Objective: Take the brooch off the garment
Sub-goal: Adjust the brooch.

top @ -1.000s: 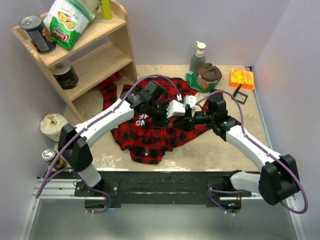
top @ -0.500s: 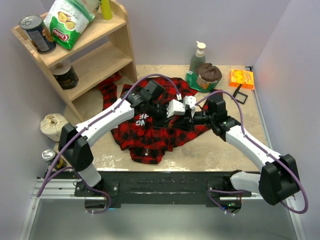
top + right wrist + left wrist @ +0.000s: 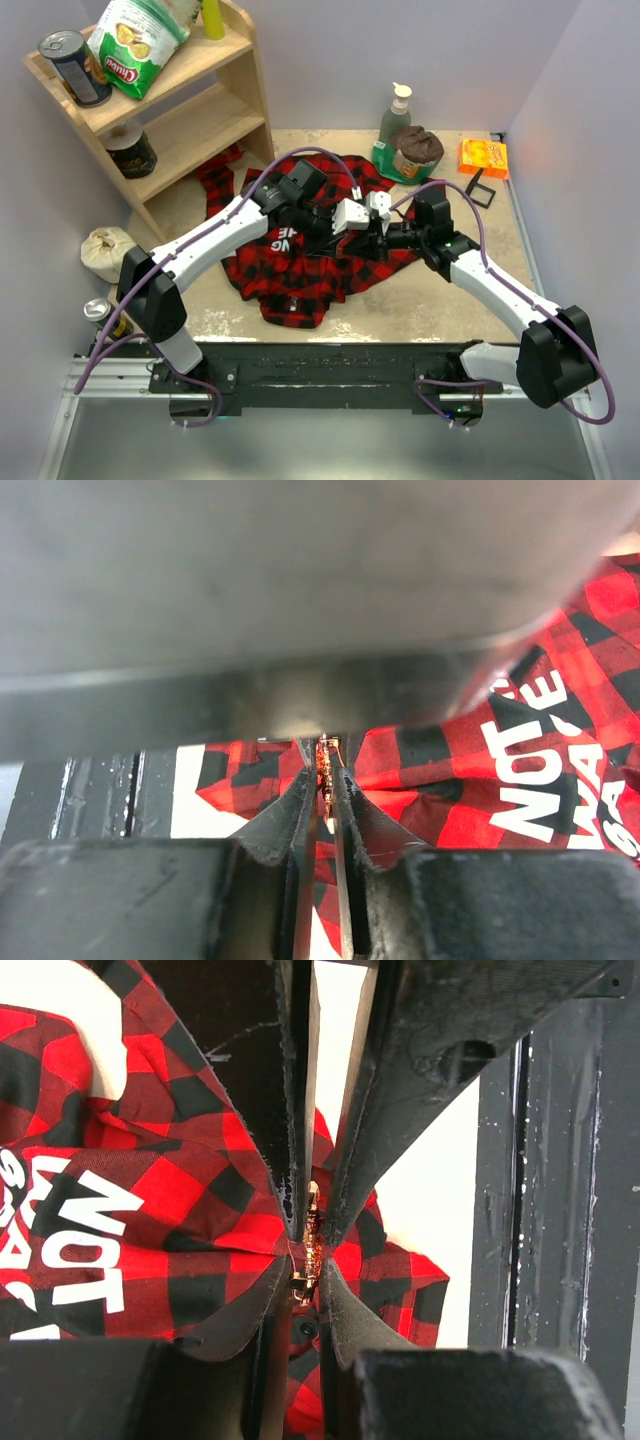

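Note:
The red-and-black plaid shirt (image 3: 300,265) lies bunched in the middle of the table, and its black patch with white letters (image 3: 285,238) shows beside the left arm. My left gripper (image 3: 347,222) and right gripper (image 3: 370,228) meet tip to tip above the shirt. The brooch is hidden in the top view. In the left wrist view the tiny gold-tan brooch (image 3: 310,1250) is pinched between my left fingers (image 3: 345,1305), with the right gripper's fingers closing on it from above. In the right wrist view the brooch (image 3: 325,763) sits between my nearly closed right fingers (image 3: 350,800), over the shirt (image 3: 560,770).
A wooden shelf (image 3: 190,110) with a can and a chip bag stands at the back left. A soap bottle (image 3: 396,110), a brown lump (image 3: 417,148), an orange packet (image 3: 483,157) and a black frame (image 3: 480,188) sit at the back right. A tan sack (image 3: 105,250) is at the left edge.

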You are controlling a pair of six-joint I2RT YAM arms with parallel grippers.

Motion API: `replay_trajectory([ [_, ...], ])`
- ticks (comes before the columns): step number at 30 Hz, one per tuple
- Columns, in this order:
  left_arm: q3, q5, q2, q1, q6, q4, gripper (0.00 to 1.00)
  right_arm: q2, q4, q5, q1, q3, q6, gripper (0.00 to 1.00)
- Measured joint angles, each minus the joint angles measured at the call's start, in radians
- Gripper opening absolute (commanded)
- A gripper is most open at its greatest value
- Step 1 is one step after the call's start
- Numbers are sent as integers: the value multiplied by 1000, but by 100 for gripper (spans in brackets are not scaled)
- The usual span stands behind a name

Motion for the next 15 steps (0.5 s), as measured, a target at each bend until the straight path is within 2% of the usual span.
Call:
replay_trajectory([
  [8,0,25,0,4,0,3,0,-2,0,-33,0,0,8,31],
  [15,0,63,-8,5,1,17,0,-19,-1,-63,-4,4,8,33],
])
